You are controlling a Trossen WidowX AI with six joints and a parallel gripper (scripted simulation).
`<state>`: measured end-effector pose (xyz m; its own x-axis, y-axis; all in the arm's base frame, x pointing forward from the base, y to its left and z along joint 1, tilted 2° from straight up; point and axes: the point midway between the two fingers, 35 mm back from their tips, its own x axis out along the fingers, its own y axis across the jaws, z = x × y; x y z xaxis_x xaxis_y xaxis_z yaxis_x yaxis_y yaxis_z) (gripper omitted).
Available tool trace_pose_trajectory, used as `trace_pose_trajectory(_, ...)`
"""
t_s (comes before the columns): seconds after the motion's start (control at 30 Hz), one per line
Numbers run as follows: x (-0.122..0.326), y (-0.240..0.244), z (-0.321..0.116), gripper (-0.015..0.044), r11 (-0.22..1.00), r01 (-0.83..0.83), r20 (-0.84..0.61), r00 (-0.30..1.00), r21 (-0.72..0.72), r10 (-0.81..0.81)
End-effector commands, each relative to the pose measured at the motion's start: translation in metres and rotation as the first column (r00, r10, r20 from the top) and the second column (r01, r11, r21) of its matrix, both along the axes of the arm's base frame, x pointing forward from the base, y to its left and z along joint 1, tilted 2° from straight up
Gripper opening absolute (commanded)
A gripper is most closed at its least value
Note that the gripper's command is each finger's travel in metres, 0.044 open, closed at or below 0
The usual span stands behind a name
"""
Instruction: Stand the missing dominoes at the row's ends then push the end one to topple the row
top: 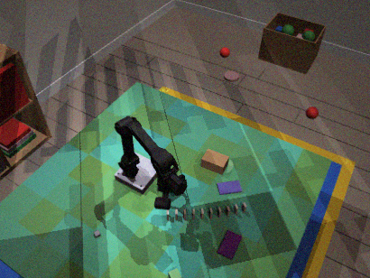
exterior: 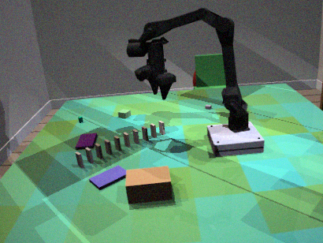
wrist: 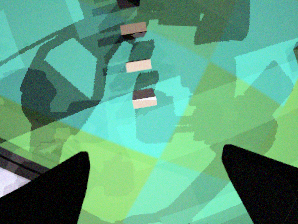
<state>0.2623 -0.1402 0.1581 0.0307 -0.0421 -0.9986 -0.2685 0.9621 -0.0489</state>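
Note:
A row of several pale standing dominoes runs across the mat, evenly spaced. The end domino nearest the robot base [top: 168, 215] [exterior: 161, 128] [wrist: 144, 103] stands upright and apart from the fingers. The far end domino [top: 244, 207] [exterior: 79, 159] is upright too. My gripper [exterior: 160, 96] [wrist: 158, 156] is open and empty, raised well above the mat near the base end of the row. In the top view its fingers show as a dark stub below the gripper body. No loose domino can be made out in these views.
An orange block [top: 215, 162] [exterior: 149, 185] and a violet slab [top: 229, 187] [exterior: 108, 177] lie on one side of the row. A dark purple slab [top: 229, 245] [exterior: 87, 140] lies on the other. A pale green block [top: 174, 273] [exterior: 124, 114] and a small grey cube [top: 97, 234] [exterior: 208, 106] are farther off.

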Motion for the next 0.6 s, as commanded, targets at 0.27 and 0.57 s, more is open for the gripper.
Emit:
trace_pose_trajectory(0.27, -0.025, -0.014, -0.045, 0.0073, 0.397, 0.916, 0.024, 0.397, 0.051, -0.918)
trace_pose_trajectory(0.57, -0.032, -0.016, -0.055, 0.0000, 0.150, 0.987, 0.021, 0.149, 0.064, -0.989)
